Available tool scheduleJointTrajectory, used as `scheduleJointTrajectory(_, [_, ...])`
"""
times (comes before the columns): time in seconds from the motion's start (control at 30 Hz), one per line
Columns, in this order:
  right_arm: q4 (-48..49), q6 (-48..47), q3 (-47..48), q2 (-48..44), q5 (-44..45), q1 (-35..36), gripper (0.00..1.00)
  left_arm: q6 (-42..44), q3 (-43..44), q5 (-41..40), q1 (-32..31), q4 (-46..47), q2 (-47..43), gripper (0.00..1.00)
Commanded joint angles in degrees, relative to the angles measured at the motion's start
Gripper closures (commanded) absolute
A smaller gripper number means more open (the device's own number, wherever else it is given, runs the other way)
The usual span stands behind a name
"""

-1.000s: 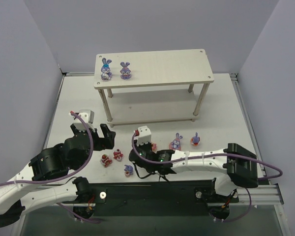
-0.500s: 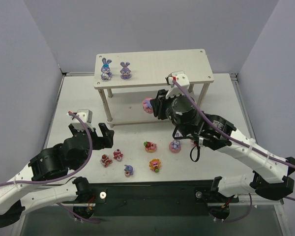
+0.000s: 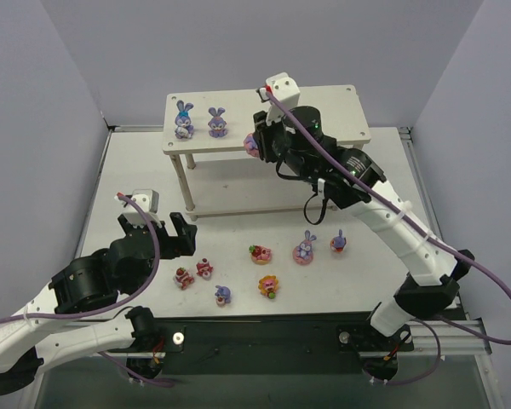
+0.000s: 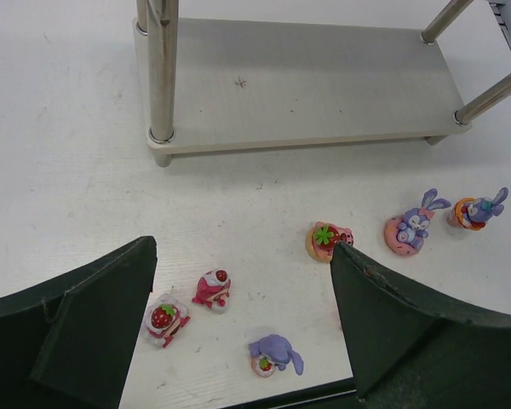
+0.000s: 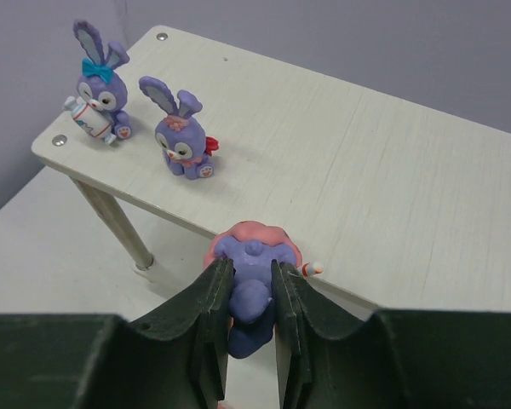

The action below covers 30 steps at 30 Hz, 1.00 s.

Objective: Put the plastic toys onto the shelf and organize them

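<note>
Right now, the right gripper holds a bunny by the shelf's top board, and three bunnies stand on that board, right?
No. Only two stand on the top board: the bow bunny and its neighbour, as the right wrist view shows. The right gripper does hold a third bunny by the board's edge.

My right arm [image 3: 392, 223] reaches high and far forward, elbow raised and wrist turned to the left. The right claw [image 5: 249, 298] has both fingers pressed against a purple bunny [image 5: 249, 254], one on each side. My left arm [image 3: 85, 285] lies low and folded near its base, forearm angled forward. The left claw [image 4: 243, 256] has its fingers spread wide apart.
</note>
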Motion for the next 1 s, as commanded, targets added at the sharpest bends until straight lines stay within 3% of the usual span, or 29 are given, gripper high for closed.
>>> scheduleJointTrajectory(0.0, [0.46,-5.24,5.63,2.1,-4.27,-2.15,1.0,0.21,2.0,-0.5,0.41,2.19,0.19,0.07])
scheduleJointTrajectory(0.47, [0.81,-1.03,14.86,10.72,-7.96,-6.9,0.98,-0.49,0.59,-1.2,0.76,2.63,-1.12,0.07])
scheduleJointTrajectory(0.87, [0.2,2.75,15.92,13.62,-9.9,-9.1,0.91,-1.2,0.07,-1.64,1.11,0.78,-2.71,0.07])
scheduleJointTrajectory(0.97, [0.11,2.58,16.09,14.15,-9.81,-9.1,0.84,-1.2,0.07,-1.81,1.11,0.52,-2.97,0.07])
